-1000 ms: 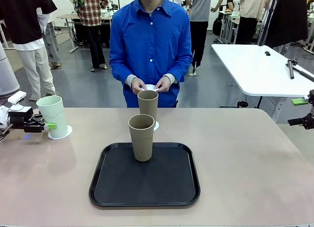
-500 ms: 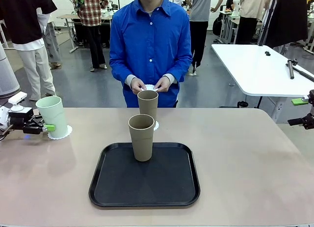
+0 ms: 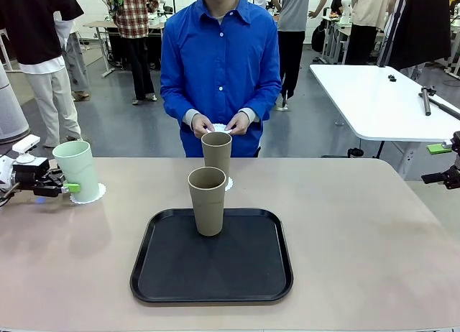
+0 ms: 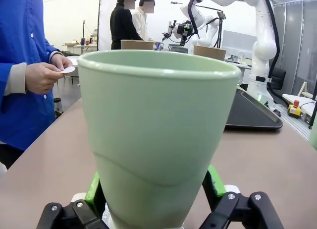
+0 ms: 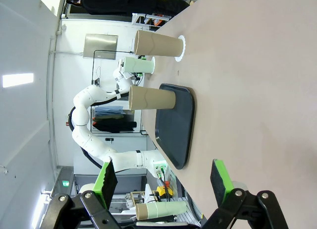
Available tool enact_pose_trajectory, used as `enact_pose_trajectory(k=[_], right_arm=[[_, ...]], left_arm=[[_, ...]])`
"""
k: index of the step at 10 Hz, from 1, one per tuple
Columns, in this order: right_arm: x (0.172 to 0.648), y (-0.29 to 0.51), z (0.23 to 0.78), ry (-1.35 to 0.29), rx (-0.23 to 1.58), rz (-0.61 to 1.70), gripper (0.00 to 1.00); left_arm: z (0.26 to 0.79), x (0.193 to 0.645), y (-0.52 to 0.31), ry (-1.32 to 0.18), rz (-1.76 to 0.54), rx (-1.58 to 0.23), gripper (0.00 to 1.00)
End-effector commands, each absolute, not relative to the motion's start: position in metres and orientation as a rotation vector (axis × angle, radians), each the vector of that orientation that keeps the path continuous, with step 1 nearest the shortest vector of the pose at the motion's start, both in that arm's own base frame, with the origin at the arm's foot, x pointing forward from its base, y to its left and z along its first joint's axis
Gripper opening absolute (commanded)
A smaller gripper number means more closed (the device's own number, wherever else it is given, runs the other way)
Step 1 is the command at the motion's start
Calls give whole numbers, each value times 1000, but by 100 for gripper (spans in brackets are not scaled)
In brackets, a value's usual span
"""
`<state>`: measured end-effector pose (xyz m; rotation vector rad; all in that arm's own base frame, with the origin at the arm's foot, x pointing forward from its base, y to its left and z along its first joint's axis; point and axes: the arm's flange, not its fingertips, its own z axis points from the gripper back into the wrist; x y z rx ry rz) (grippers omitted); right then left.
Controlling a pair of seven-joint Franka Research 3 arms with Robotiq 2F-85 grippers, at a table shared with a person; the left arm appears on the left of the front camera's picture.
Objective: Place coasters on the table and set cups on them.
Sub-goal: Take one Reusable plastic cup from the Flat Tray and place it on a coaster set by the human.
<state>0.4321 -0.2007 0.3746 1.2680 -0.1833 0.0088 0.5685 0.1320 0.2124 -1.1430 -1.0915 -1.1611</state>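
Change from before: the mint green cup (image 3: 75, 170) and the left gripper (image 3: 73, 186) are found a little more toward the table's left edge than one second ago. Since half a second ago nothing is moved, and the other things are unchanged.
Mint green cup and left gripper: the cup is stood upright on the first coaster (image 3: 98, 194), near the left edge of the table (image 3: 359, 238). Its lower part is enclosed by the green pads (image 4: 92, 189), one on each side, close against the wall.
Left gripper grip: it cannot be told if the cup is squeezed or only flanked.
Right gripper (image 5: 163, 172): it is kept at the table's right edge with the jaws spread wide and nothing between them.
Tan cups: the near tan cup (image 3: 208, 201) is stood on the black tray (image 3: 165, 274). The far tan cup (image 3: 216, 154) is set behind the tray on the second coaster (image 3: 229, 182).
Third coaster (image 3: 220, 127): it is held in the person's hands (image 3: 237, 122), above the table's far edge.
Materials and shapes: the cups are matte, tall and tapered, without handles. The coasters are white, thin and scalloped. The tray is flat with rounded corners and a raised rim.
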Motion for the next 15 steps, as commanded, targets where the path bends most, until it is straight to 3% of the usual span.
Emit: enact_pose_trajectory(k=[1,15], right_arm=[[433,-201,374,-185,1262,6,100],[433,-201,374,-185,1262,6,100]], left_arm=[[215,569,138,-1080,-1205,-1171,100],[221,573,146,-1082,-1202,-1145,100]])
